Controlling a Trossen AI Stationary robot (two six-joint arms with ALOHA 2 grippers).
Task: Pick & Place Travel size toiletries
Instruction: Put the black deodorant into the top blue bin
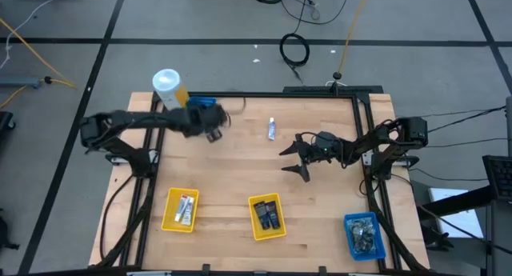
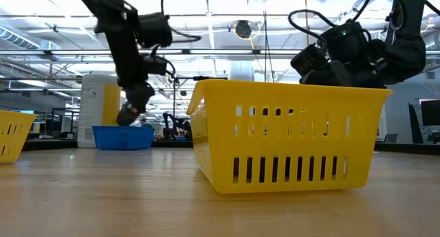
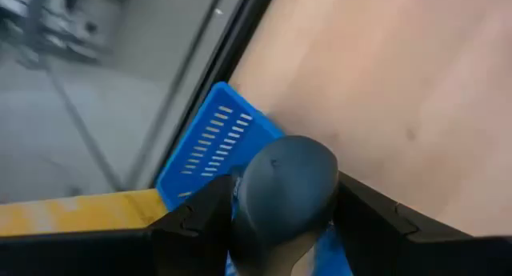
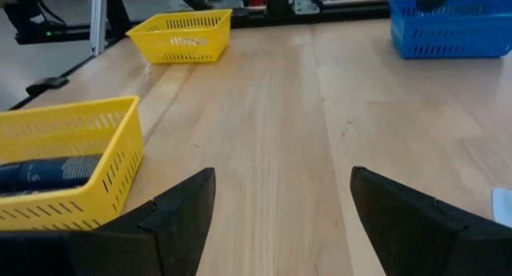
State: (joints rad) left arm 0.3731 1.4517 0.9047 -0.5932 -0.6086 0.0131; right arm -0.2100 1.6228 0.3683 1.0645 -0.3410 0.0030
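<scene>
My left gripper [image 1: 211, 129] hangs at the back left beside a blue tray [image 1: 202, 102], shut on a small dark bottle [image 3: 286, 176]. In the low view the left gripper [image 2: 129, 112] hovers just above that tray [image 2: 124, 137]. A thin white tube [image 1: 272, 130] lies flat on the wood near the far edge. My right gripper [image 1: 294, 158] stands open near the table's middle, fingers [image 4: 180, 220] wide apart over bare wood with nothing between them. My left gripper pinches the dark bottle between its two fingers [image 3: 196, 224], one on each side of the bottle's body. The bottle's rounded end [image 3: 292, 160] sticks out past the fingers. The fingers slant downward, and the bottle is lifted clear over the blue tray's corner [image 3: 216, 136].
A white-and-yellow canister [image 1: 168, 87] stands behind the far blue tray. Along the near edge sit a yellow tray [image 1: 180, 210] with a white tube, a yellow tray [image 1: 268, 217] with dark bottles, and a blue tray [image 1: 365, 234] with grey packets. Black frame rails border the table.
</scene>
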